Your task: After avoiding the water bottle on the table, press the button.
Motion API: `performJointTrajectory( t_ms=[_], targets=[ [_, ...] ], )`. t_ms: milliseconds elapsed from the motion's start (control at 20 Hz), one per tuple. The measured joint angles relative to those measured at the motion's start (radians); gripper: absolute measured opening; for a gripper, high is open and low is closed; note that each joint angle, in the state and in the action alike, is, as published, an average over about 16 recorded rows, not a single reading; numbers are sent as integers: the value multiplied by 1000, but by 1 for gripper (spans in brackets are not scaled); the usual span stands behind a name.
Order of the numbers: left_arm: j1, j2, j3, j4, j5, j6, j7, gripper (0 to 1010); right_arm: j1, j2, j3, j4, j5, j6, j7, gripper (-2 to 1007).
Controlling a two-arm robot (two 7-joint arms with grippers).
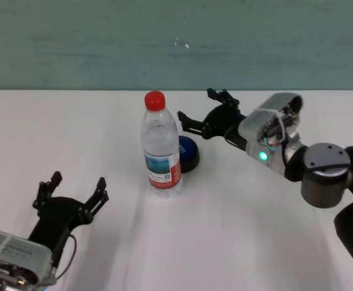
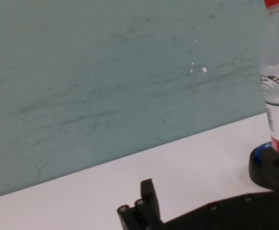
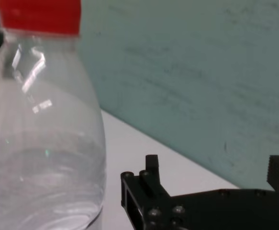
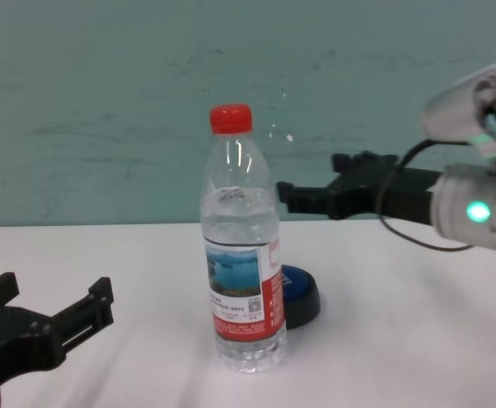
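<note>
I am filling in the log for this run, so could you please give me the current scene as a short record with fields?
water bottle: upright on the table, red cap on, in front of the button
button: blue dome on a black base, partly hidden behind the bottle, not pressed
right gripper: open, raised above the table, beyond and to the right of the bottle, above the button's far side
left gripper: open, holding nothing, near the table's front left, well apart from the bottle
</note>
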Motion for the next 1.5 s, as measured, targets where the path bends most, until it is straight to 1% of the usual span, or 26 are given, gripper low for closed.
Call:
performJointTrajectory(
  t_ms=[350, 500, 650, 850, 1150, 1500],
  targets=[
    [0, 0, 0, 0, 0, 0, 0, 1000, -102, 33, 51, -124, -7, 10, -63, 1004],
    [0, 0, 0, 0, 0, 0, 0, 1000, -146, 43, 75, -175, -13, 12, -88, 1004],
    [0, 0, 0, 0, 0, 0, 0, 1000, -186, 47, 97, -219, -21, 13, -112, 1004],
    [0, 0, 0, 0, 0, 0, 0, 1000, -236, 45, 121, -273, -33, 13, -141, 1004],
    [0, 0, 0, 0, 0, 0, 0, 1000, -307, 31, 149, -339, -56, 8, -177, 1004],
    [0, 0, 0, 0, 0, 0, 0, 1000, -384, 11, 171, -389, -77, 2, -196, 1004]
  ],
)
